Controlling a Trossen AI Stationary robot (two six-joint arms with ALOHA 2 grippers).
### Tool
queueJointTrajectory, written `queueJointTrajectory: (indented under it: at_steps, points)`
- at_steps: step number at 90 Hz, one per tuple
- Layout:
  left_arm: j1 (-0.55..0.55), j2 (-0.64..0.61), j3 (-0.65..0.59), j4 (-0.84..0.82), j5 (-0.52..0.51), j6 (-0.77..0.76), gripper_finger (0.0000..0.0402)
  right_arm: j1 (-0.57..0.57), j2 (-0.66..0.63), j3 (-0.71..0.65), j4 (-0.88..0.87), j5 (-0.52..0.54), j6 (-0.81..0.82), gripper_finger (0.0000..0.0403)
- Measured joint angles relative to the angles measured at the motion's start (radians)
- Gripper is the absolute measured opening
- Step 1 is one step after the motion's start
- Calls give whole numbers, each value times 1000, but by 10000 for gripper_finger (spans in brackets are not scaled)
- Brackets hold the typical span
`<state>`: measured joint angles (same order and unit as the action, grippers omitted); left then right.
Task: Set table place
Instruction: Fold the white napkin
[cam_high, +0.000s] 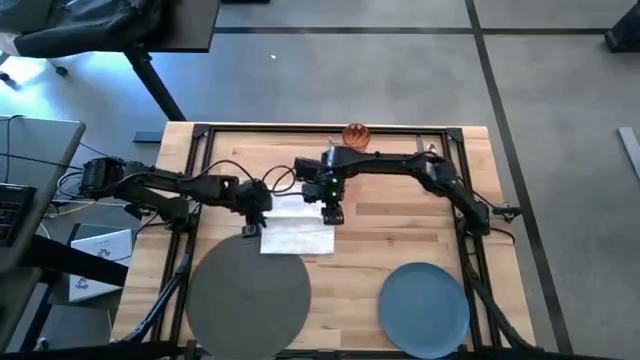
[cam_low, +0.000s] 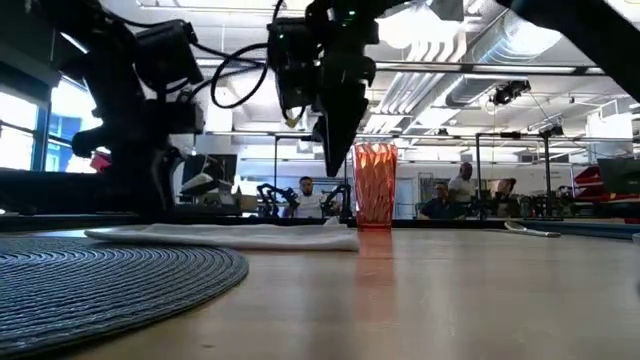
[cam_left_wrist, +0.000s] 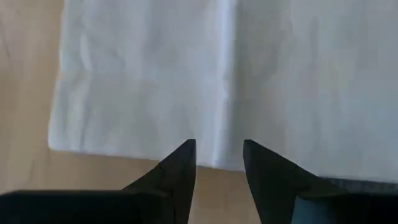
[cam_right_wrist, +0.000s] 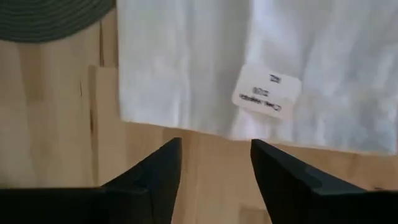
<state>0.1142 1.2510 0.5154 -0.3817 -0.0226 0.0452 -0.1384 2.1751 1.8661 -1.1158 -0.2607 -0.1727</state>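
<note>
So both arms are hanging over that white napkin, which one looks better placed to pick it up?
Probably the left gripper: it hovers open at the napkin edge nearest the grey placemat. The right gripper, also open, sits at the far edge.

Seated people (cam_low: 447, 200) fill the low view's middle background, and a dark office chair (cam_high: 85, 25) occupies the high view's upper left.

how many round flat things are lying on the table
2: the grey placemat at the near edge on the left arm's side, and the blue plate at the near edge on the right arm's side. None looks hidden.
</note>
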Motion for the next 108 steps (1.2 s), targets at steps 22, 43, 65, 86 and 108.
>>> queueJointTrajectory:
  at_steps: [22,43,65,86,108]
  points:
    - [0,15,-40,96,19,-37,117,-3,-194,-426,476,51,86,141]
    - [0,21,-40,89,31,-41,117,10,-185,-564,645,91,89,140]
    - [0,23,-40,88,46,-37,117,22,-165,-591,754,146,62,140]
    - [0,73,-36,76,97,-36,106,23,-133,-588,728,121,47,98]
    - [8,72,29,-37,90,-40,8,24,-154,-502,551,133,28,7]
